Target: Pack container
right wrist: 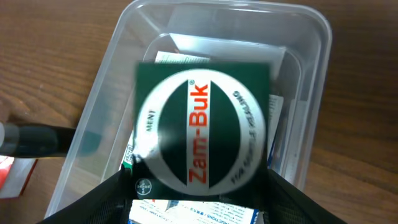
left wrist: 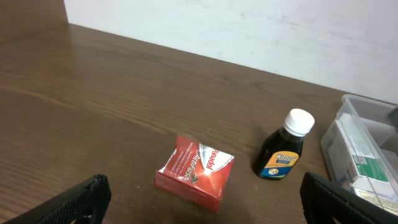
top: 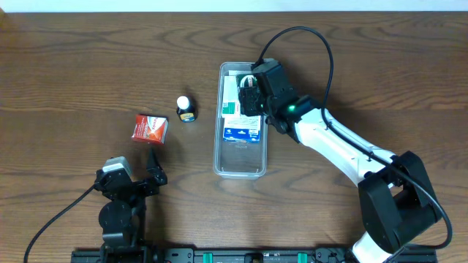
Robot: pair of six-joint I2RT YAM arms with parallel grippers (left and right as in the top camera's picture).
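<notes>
The clear plastic container (top: 240,169) lies lengthwise at the table's middle and holds several small boxes, among them a blue and white one (top: 242,131). My right gripper (top: 249,95) hangs over the container's far end, shut on a green and white Zam-Buk box (right wrist: 203,124) held above the boxes inside (right wrist: 186,214). A red box (top: 150,128) and a small dark bottle with a white cap (top: 186,109) stand left of the container. My left gripper (top: 154,174) is open and empty near the front edge, with the red box (left wrist: 196,171) and bottle (left wrist: 283,146) ahead of it.
The container's near end (top: 238,161) is free of boxes. A black cable (top: 300,33) loops above the right arm. The container's corner shows in the left wrist view (left wrist: 367,146). The table's back edge meets a white wall (left wrist: 249,25).
</notes>
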